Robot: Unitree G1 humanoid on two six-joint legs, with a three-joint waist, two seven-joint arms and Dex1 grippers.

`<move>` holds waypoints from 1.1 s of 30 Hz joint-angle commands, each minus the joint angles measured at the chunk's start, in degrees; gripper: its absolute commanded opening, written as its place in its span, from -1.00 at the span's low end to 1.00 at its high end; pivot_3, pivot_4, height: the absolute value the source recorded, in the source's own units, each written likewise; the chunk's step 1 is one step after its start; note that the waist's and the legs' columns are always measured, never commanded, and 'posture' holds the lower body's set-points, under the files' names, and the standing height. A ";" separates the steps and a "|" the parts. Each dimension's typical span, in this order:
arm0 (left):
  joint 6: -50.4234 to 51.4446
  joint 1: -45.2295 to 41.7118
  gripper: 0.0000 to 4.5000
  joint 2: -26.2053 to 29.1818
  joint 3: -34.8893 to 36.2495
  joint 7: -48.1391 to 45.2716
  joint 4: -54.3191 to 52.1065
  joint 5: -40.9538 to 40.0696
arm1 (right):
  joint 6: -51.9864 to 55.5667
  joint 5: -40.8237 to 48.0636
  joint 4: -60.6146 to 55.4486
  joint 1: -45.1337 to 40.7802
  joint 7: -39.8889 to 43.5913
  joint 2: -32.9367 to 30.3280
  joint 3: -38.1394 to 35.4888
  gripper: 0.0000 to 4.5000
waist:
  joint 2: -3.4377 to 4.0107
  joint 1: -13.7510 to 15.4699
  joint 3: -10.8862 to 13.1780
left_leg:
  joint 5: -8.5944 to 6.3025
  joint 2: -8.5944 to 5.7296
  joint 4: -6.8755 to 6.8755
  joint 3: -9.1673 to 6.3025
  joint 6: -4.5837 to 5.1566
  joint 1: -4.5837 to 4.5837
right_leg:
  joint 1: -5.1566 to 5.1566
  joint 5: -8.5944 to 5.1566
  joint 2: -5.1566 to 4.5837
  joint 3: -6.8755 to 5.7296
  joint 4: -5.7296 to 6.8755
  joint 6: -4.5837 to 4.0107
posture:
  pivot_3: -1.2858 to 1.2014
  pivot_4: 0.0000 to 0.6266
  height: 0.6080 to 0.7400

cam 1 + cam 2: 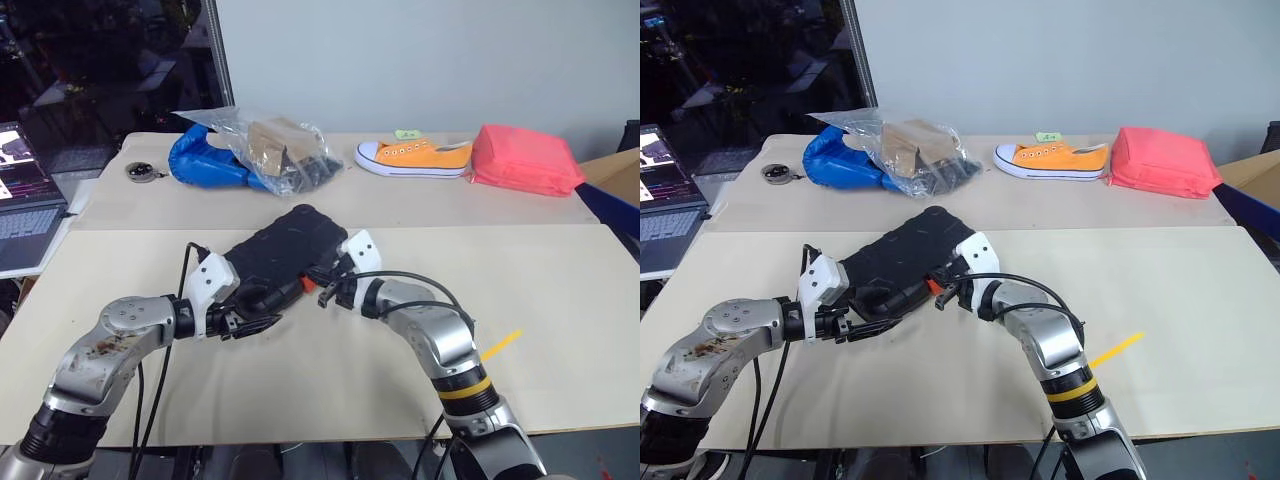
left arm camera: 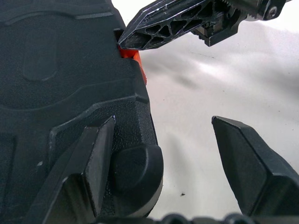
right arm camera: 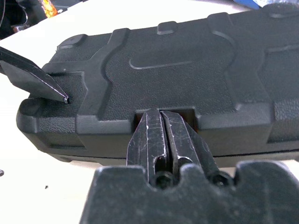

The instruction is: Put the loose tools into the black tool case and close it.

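Beige desk (image 1: 560, 300) ran across your view, two boards laid edge to edge, with a pale wall behind and dark glass at the far left. Starting at your left, you had an open laptop (image 1: 25, 215) at the desk's edge, then a small round object (image 1: 143, 172) too small to identify, then a blue item (image 1: 205, 160) and a clear plastic bag (image 1: 285, 150) with a brown box inside. Further right lay an orange sneaker (image 1: 415, 157), a pink folded cloth (image 1: 525, 160), and a yellow tape strip (image 1: 500, 345) on the near board.

You had the black tool case (image 1: 285, 248) lying closed on the near board, near the middle, angled away to the right. Your left gripper (image 2: 163, 154) sat at the case's near corner with its jaws wide: one finger (image 2: 96, 158) lay on the textured lid by the rounded corner, the other hung over bare desk. Your right gripper (image 3: 163, 135) met the case's front edge with jaws pressed together, tips set into the notch at the orange latch (image 2: 133, 58).
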 commanded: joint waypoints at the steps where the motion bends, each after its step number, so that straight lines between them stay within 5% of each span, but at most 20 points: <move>1: 1.20 1.32 0.58 -0.12 -1.55 0.09 1.51 1.05 | 1.88 -2.61 4.42 1.76 -0.34 -1.35 2.03 -0.96 | -0.01 0.02 -0.06 | 0.00 0.00 0.00 0.00 0.00 0.09 | 0.08 -0.01 0.00 0.00 0.00 0.02 | 0.03 -0.52 1.00; 13: 0.01 0.59 0.58 -1.00 -2.33 0.06 3.70 2.04 | -2.04 -5.60 11.29 1.71 0.14 -0.78 3.89 -0.96 | -0.18 -0.11 -0.54 | -0.02 0.05 -0.08 -0.24 -0.02 1.08 | 0.85 -0.39 -0.11 0.07 -0.06 0.01 | 0.03 -0.52 1.00; 17: -2.73 1.60 0.58 -3.54 1.77 1.58 1.91 0.06 | -16.88 -3.18 4.85 5.48 2.78 -0.89 0.23 -0.96 | -0.19 0.05 -0.54 | -0.08 0.05 -0.17 -0.28 -0.13 1.22 | 0.82 -0.44 -0.21 0.10 -0.09 -0.09 | 0.03 -0.52 1.00; 21: -5.38 4.20 0.58 -6.40 9.43 1.76 -1.52 -5.33 | -19.28 5.91 -6.88 11.21 9.80 -4.15 -6.83 -0.96 | -0.17 0.24 -0.31 | -0.01 0.05 -0.12 -0.29 -0.01 0.40 | 0.44 -0.24 -0.24 0.04 -0.10 0.38 | 0.03 -0.52 1.00; 24: -2.64 7.56 0.98 -5.46 14.22 0.76 -5.17 -10.88 | -19.07 7.55 -14.27 16.04 14.37 -10.78 -8.72 -0.52 | -0.13 0.50 -0.27 | 0.00 0.01 -0.06 -0.31 -0.01 -0.61 | -0.48 -0.01 -0.28 0.05 -0.07 0.18 | 0.03 -0.52 1.00; 29: -0.74 20.31 1.00 -1.15 25.18 -2.97 -11.81 -16.54 | -18.04 13.91 -25.02 28.95 23.11 -25.88 -20.44 0.25 | -0.11 0.76 -0.24 | -0.45 0.02 -0.17 -0.30 -0.11 -0.70 | -0.56 -0.31 -0.33 0.04 -0.22 0.22 | 0.03 -0.52 1.00; 33: -1.89 29.61 1.00 0.69 31.77 -6.85 -13.04 -16.90 | -20.50 16.06 -25.52 37.28 27.41 -31.77 -30.38 0.84 | -0.12 1.07 -0.11 | -0.54 0.01 -0.10 -0.32 -0.17 -0.46 | -0.27 -0.47 -0.33 -0.01 -0.27 0.15 | 0.03 -0.52 1.00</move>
